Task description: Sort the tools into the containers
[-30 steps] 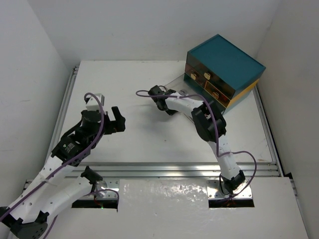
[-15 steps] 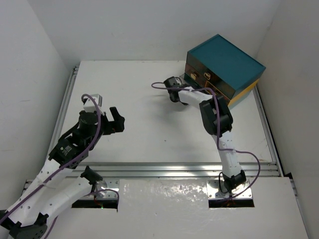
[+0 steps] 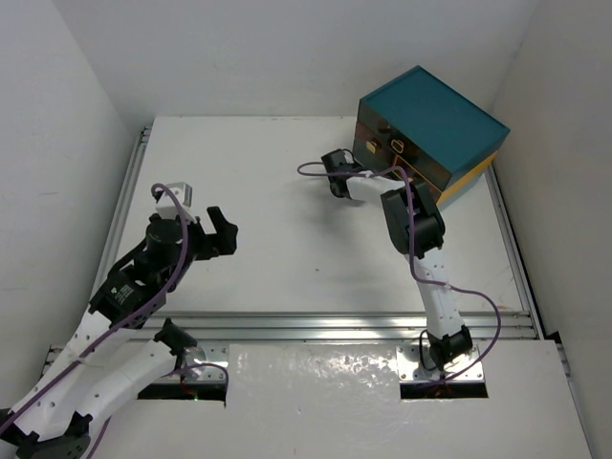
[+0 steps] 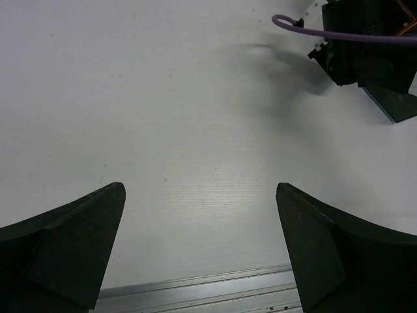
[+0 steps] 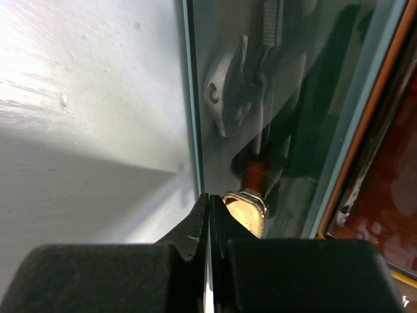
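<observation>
The teal-topped chest (image 3: 430, 115) stands at the back right, its drawers in. My right gripper (image 3: 337, 164) is shut with nothing between the fingers. In the right wrist view its tip (image 5: 208, 199) presses on the smoky translucent drawer front (image 5: 293, 85), right beside the cream knob (image 5: 247, 210). Inside that drawer I see a silver wrench head (image 5: 227, 98) and a red handle part (image 5: 255, 175). My left gripper (image 3: 222, 232) hangs open and empty over bare table at the left; it also shows in the left wrist view (image 4: 199, 189). Other tools are out of view.
A red-orange drawer (image 5: 384, 195) sits next to the smoky one. The metal rail (image 3: 335, 323) runs along the table's near edge. White walls enclose the table. The right arm's wrist (image 4: 365, 45) shows at the top right of the left wrist view.
The drawer stood pulled out a second ago. My right gripper has moved right toward the chest and the drawer is now in. My left arm has hardly moved.
</observation>
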Controlling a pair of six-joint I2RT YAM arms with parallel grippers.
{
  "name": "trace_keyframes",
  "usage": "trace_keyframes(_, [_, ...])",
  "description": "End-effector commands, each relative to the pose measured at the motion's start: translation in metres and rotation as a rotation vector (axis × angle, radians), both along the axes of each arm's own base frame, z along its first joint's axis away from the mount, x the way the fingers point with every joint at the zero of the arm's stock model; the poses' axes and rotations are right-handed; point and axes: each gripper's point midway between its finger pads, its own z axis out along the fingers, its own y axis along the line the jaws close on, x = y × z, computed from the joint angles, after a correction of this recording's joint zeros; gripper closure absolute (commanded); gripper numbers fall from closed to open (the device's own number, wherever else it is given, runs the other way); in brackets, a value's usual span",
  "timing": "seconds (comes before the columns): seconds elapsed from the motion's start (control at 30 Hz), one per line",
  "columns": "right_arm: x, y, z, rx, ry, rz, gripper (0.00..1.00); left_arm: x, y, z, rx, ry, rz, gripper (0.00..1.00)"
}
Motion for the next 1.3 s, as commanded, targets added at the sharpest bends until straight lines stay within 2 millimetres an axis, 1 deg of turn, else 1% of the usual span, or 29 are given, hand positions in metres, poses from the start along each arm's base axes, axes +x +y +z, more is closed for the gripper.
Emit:
trace_keyframes(0.0, [0.006, -0.011, 0.023, 0.007, -0.090, -0.039, 1.00, 0.003, -0.006, 0.011, -0.022, -0.048, -0.023, 0.00])
trace_keyframes(0.03, [0.011, -0.012, 0.035, 0.020, -0.141, -0.044, 1.00, 0.003, -0.006, 0.011, -0.021, -0.048, -0.025, 0.00])
trace_keyframes(0.1, [0.013, -0.013, 0.042, 0.008, -0.153, -0.041, 1.00, 0.003, -0.006, 0.010, -0.019, -0.045, -0.025, 0.00])
trace_keyframes(0.13, [0.005, -0.011, 0.042, 0.017, -0.109, -0.039, 1.00, 0.003, -0.006, 0.010, -0.019, -0.044, -0.023, 0.00])
trace_keyframes(0.2, [0.002, -0.005, 0.050, 0.084, -0.146, -0.062, 1.00, 0.004, -0.005, 0.010, -0.018, -0.044, -0.016, 0.00])
trace_keyframes(0.23, [-0.007, 0.000, 0.050, 0.107, -0.110, -0.058, 0.99, 0.004, -0.004, 0.009, -0.016, -0.042, -0.009, 0.00])
trace_keyframes(0.27, [-0.016, 0.011, 0.063, 0.221, -0.148, -0.083, 0.97, 0.005, -0.003, 0.007, -0.010, -0.034, -0.001, 0.00])
trace_keyframes(0.3, [-0.029, 0.025, 0.062, 0.306, -0.100, -0.061, 0.78, 0.007, 0.001, 0.008, -0.006, -0.036, 0.028, 0.00])
trace_keyframes(0.33, [-0.050, 0.058, 0.055, 0.445, -0.010, 0.005, 0.68, 0.008, 0.010, 0.004, 0.007, -0.017, 0.073, 0.00])
trace_keyframes(0.37, [-0.075, 0.070, 0.078, 0.569, -0.042, 0.002, 0.57, 0.012, 0.018, 0.006, 0.016, -0.010, 0.122, 0.00])
trace_keyframes(0.4, [-0.092, 0.083, 0.086, 0.637, -0.032, 0.035, 0.22, 0.015, 0.032, 0.008, 0.017, -0.013, 0.204, 0.00])
trace_keyframes(0.43, [-0.108, 0.104, 0.102, 0.707, -0.056, 0.092, 0.02, 0.019, 0.046, 0.011, 0.013, -0.023, 0.268, 0.00])
trace_keyframes(0.47, [-0.137, 0.100, 0.126, 0.788, -0.100, 0.106, 0.01, 0.021, 0.048, 0.012, 0.017, -0.029, 0.263, 0.00])
trace_keyframes(0.53, [-0.164, 0.098, 0.150, 0.883, -0.161, 0.117, 0.01, 0.026, 0.055, 0.019, 0.009, -0.053, 0.293, 0.00])
trace_keyframes(0.57, [-0.184, 0.085, 0.139, 0.902, -0.162, 0.081, 0.01, 0.028, 0.058, 0.021, 0.011, -0.058, 0.311, 0.00])
trace_keyframes(0.6, [-0.200, 0.076, 0.170, 0.971, -0.241, 0.109, 0.01, 0.028, 0.068, 0.023, 0.011, -0.070, 0.368, 0.00])
trace_keyframes(0.63, [-0.212, 0.069, 0.175, 0.996, -0.264, 0.106, 0.01, 0.029, 0.072, 0.025, 0.011, -0.081, 0.394, 0.00])
trace_keyframes(0.67, [-0.232, 0.054, 0.183, 1.038, -0.317, 0.108, 0.01, 0.029, 0.078, 0.023, 0.023, -0.090, 0.413, 0.00])
trace_keyframes(0.7, [-0.244, 0.048, 0.184, 1.055, -0.321, 0.120, 0.01, 0.030, 0.084, 0.028, 0.017, -0.119, 0.430, 0.00])
trace_keyframes(0.73, [-0.257, 0.038, 0.173, 1.048, -0.313, 0.110, 0.01, 0.027, 0.087, 0.033, 0.011, -0.153, 0.434, 0.00])
trace_keyframes(0.77, [-0.266, 0.032, 0.178, 1.063, -0.338, 0.114, 0.01, 0.026, 0.089, 0.030, 0.030, -0.160, 0.424, 0.00])
trace_keyframes(0.8, [-0.281, 0.019, 0.187, 1.085, -0.377, 0.118, 0.01, 0.024, 0.091, 0.031, 0.039, -0.179, 0.423, 0.00])
trace_keyframes(0.83, [-0.289, 0.012, 0.187, 1.097, -0.390, 0.105, 0.01, 0.023, 0.091, 0.034, 0.042, -0.206, 0.414, 0.00])
trace_keyframes(0.87, [-0.296, 0.005, 0.185, 1.097, -0.402, 0.093, 0.01, 0.018, 0.093, 0.030, 0.063, -0.220, 0.400, 0.00])
trace_keyframes(0.9, [-0.309, -0.002, 0.187, 1.118, -0.409, 0.093, 0.01, 0.017, 0.093, 0.029, 0.061, -0.237, 0.396, 0.00])
trace_keyframes(0.93, [-0.315, -0.006, 0.183, 1.127, -0.408, 0.077, 0.01, 0.014, 0.089, 0.023, 0.059, -0.246, 0.364, 0.00])
trace_keyframes(1.03, [-0.327, -0.021, 0.176, 1.116, -0.434, 0.038, 0.01, 0.011, 0.083, 0.026, 0.036, -0.301, 0.319, 0.00])
trace_keyframes(1.1, [-0.329, -0.024, 0.172, 1.113, -0.443, 0.029, 0.01, 0.011, 0.082, 0.030, 0.037, -0.336, 0.304, 0.00])
trace_keyframes(1.27, [-0.330, -0.024, 0.172, 1.128, -0.444, 0.026, 0.01, 0.011, 0.083, 0.027, 0.039, -0.337, 0.307, 0.00])
